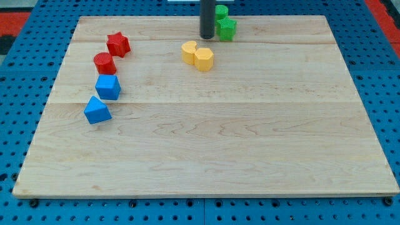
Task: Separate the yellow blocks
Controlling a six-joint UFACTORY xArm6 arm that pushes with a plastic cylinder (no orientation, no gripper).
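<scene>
Since the two yellow blocks (197, 55) sit touching near the desk (206, 156) top edge, my tip (207, 36) is just beyond them, beside the green blocks (224, 24); no claw here, so nothing to tell.

A pale wooden board (206, 150) is lying flat, its planks running side to side and filling most of the view. A blue pegboard surface (381, 87) dotted with holes is showing around it from three through six to nine o'clock. Patches of red (19, 15) are peeking in at ten and two o'clock.
</scene>
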